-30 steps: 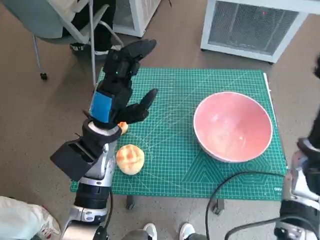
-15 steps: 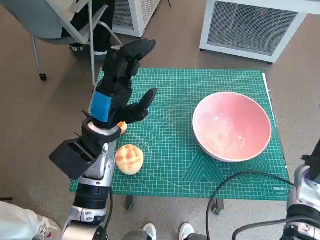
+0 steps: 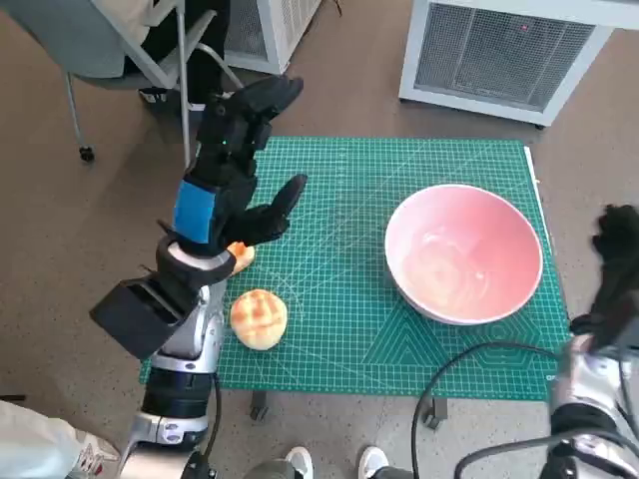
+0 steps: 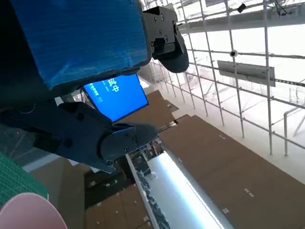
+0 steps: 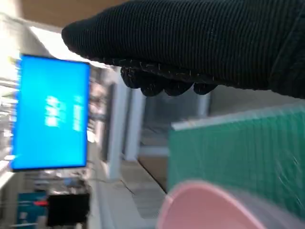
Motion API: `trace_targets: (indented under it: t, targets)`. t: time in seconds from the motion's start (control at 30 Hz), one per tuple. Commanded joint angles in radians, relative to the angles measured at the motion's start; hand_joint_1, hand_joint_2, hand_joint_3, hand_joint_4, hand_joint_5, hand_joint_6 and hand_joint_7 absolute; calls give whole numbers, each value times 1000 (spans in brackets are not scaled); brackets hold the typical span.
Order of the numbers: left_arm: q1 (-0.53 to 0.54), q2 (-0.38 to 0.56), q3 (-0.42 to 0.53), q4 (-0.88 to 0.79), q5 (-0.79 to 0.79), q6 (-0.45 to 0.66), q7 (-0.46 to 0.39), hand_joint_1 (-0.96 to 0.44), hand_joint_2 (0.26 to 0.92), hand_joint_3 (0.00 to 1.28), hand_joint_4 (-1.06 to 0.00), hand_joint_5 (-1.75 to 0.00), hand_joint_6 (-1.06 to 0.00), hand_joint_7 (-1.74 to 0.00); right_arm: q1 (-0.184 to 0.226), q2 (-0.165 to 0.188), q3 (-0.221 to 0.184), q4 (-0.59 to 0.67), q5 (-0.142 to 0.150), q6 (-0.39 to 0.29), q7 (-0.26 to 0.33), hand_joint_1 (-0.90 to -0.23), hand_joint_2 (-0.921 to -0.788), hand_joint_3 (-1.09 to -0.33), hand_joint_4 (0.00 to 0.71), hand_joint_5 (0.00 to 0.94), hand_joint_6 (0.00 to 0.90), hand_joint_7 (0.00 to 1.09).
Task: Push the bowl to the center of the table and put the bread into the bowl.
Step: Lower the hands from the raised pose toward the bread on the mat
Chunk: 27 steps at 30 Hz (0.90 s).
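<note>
Now the left hand point(image 3: 232, 165) is lifted high over the tabletop's point(image 3: 329, 329) left side, fingers spread wide, holding nothing. The right hand point(image 3: 616, 239) sits at 3 o'clock, just past the right edge; I cannot tell if it is spread or closed. One pink bowl point(image 3: 464, 251) rests toward 3 o'clock. One round bread point(image 3: 259, 317) lies at 8 o'clock, and one small orange piece point(image 3: 241, 254) peeks out beside the left wrist. Since a second ago, the right hand has come down into fuller sight near the bowl.
</note>
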Motion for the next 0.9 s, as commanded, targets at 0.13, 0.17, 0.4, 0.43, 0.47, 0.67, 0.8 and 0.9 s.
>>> trace_targets:
  t: [0.13,0.17,0.4,0.43,0.47,0.67,0.8,0.9]
  targets:
    - [27,18,14,-46,-11,19,2,-291,765,611,1,-656,1,-862,-20,49,6,36,12,86,18,-469,-921,-812,240,6,86,432]
    - [30,21,15,-52,-10,20,3,-290,765,611,1,-657,1,-862,-25,58,3,37,18,94,24,-468,-921,-812,240,6,86,432]
    - [53,31,22,-89,-7,32,6,-279,764,609,1,-659,1,-866,-50,93,0,49,17,136,34,-464,-921,-818,247,9,100,440]
    - [56,32,24,-93,-7,35,7,-278,763,609,1,-659,1,-866,-54,97,2,50,15,142,34,-463,-921,-820,250,10,103,443]
    - [58,34,25,-96,-6,37,8,-278,763,609,1,-658,1,-866,-59,103,4,51,13,147,34,-462,-921,-821,253,11,104,444]
    - [70,45,33,-110,-8,46,10,-274,764,608,1,-655,1,-866,-88,136,8,53,11,165,45,-471,-921,-826,258,11,113,457]
    - [80,50,39,-122,-7,51,13,-271,765,608,1,-648,1,-864,-107,154,11,55,7,178,51,-474,-921,-828,250,6,110,464]
    - [89,52,42,-137,-3,57,17,-270,767,607,1,-645,1,-862,-119,163,17,56,1,186,48,-483,-921,-832,252,7,104,467]
